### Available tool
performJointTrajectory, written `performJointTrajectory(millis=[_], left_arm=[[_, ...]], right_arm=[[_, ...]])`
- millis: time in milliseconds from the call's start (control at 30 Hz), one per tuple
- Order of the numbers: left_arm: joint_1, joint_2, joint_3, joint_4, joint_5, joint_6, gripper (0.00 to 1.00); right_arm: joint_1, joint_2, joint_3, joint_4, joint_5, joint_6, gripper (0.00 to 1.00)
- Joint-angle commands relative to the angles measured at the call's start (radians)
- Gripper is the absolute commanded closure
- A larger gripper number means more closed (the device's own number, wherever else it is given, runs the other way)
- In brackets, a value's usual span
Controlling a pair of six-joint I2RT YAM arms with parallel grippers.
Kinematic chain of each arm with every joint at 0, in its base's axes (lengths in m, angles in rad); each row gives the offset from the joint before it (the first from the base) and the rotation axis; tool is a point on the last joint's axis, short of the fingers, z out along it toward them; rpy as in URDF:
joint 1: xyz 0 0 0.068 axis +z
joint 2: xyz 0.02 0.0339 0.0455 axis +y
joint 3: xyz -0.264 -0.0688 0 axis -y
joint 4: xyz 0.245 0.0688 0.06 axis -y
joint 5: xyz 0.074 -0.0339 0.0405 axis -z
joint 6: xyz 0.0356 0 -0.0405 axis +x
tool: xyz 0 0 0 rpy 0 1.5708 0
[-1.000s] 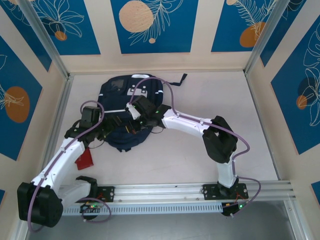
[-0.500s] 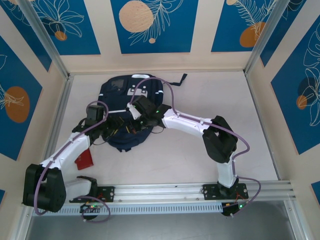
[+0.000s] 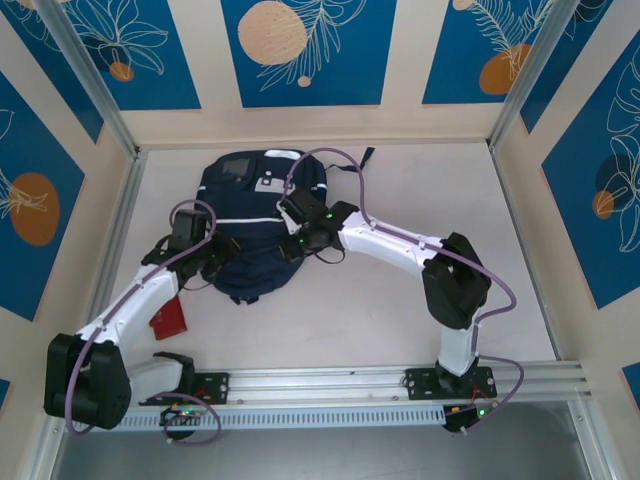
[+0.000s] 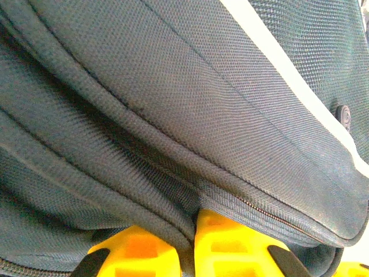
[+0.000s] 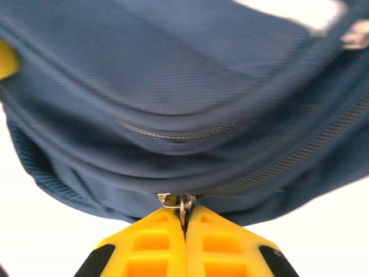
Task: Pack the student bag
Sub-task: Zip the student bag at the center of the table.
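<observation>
Hands, 2: left hand pinches fabric of 1 student bag; right hand clamps 1 zipper pull.

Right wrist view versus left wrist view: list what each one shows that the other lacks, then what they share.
Right wrist view: the right gripper shut on a metal zipper pull, with pale table below the student bag.
Left wrist view: the left gripper pinching a fold of bag fabric, plus a small dark stud near the white stripe.
Both: navy weave, zipper lines and yellow fingers.
</observation>
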Motion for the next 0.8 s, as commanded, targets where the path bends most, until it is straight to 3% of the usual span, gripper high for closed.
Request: performJointTrajectory(millis=[0,233,467,767], left_arm=[[0.023,-0.031,0.013,-0.164,-0.108,0.087,1.0],[0.034,-0.048,0.017,-0.223,-0.087,0.122,1.0],[0.038,-0.049,0.035,-0.241,-0.054,0.158,1.0],[0.037,-0.037,0.118,-0.277,0.016,0.257,1.0]], right_arm=[[-0.071,-0.041,-0.008,-0.07,0.135,-0.018,1.0],[-0.155,0.039,0.066,-0.062,0.107,-0.03,1.0],[-0.169,0.089,0.133,-0.085,0.106,-0.016,1.0],[-0.221,0.032,0.051,-0.078,0.035,0.028,1.0]])
